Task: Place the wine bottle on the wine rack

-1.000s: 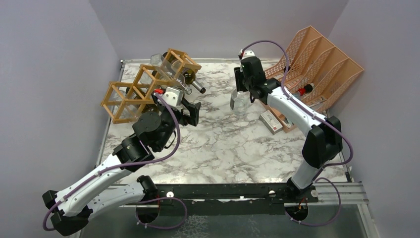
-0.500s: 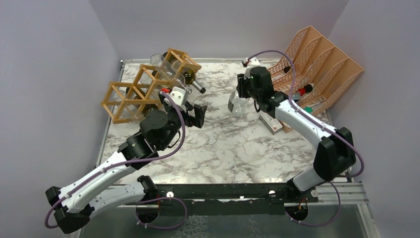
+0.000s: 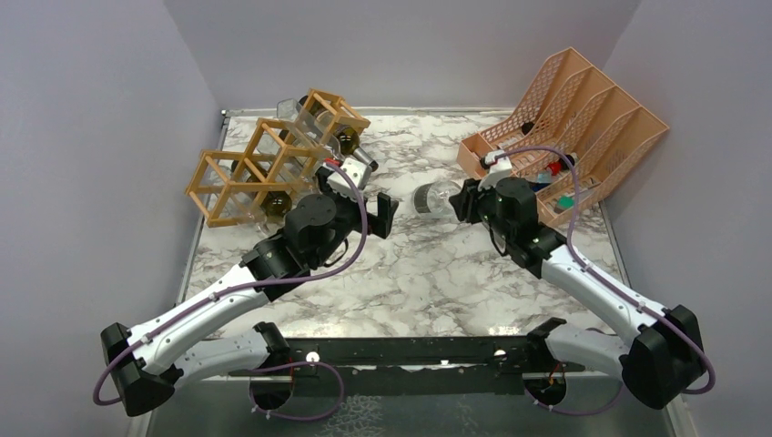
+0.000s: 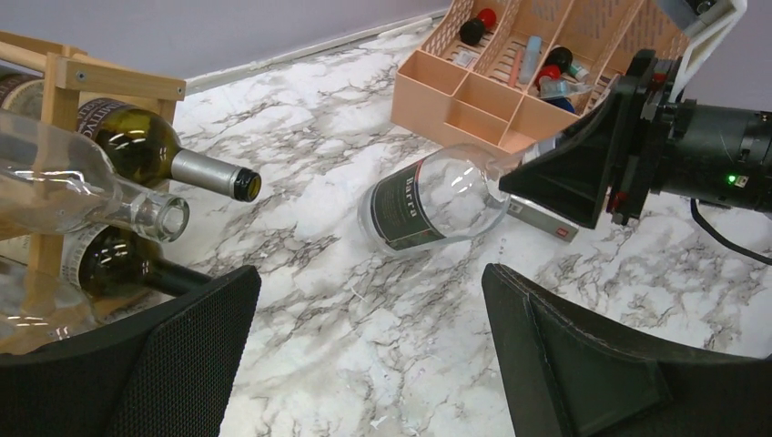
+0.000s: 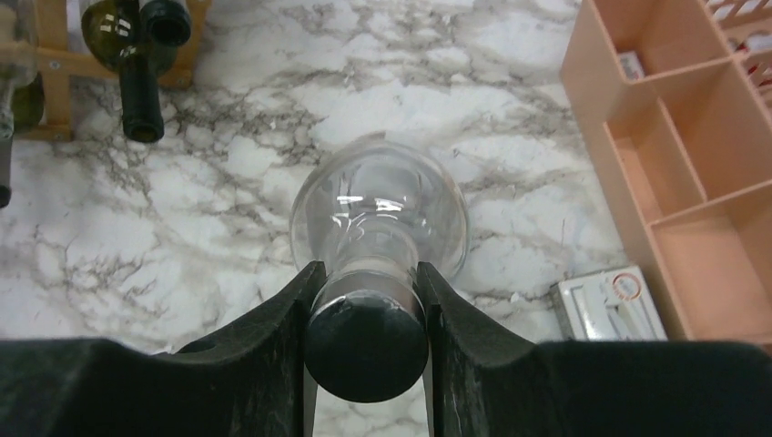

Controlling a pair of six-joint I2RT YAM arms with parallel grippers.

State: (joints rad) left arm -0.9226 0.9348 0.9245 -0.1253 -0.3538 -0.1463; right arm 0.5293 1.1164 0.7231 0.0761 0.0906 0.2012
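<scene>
Wine bottle (image 4: 437, 205) right of wine rack (image 3: 264, 164), neck clenched in right gripper (image 5: 366, 278), label seen from left wrist, left gripper (image 4: 370, 282) spread empty nearer rack.

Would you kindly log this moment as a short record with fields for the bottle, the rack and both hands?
bottle: clear glass wine bottle with a dark label, held near-horizontal low over the marble table, base toward the left arm
right hand: shut on the bottle's neck
left hand: open, empty, facing the bottle's base
rack: light tan wooden lattice wine rack, far left, already holding dark green bottles
bottle on rack: not yet
other: salmon-orange perforated file organiser, far right
</scene>
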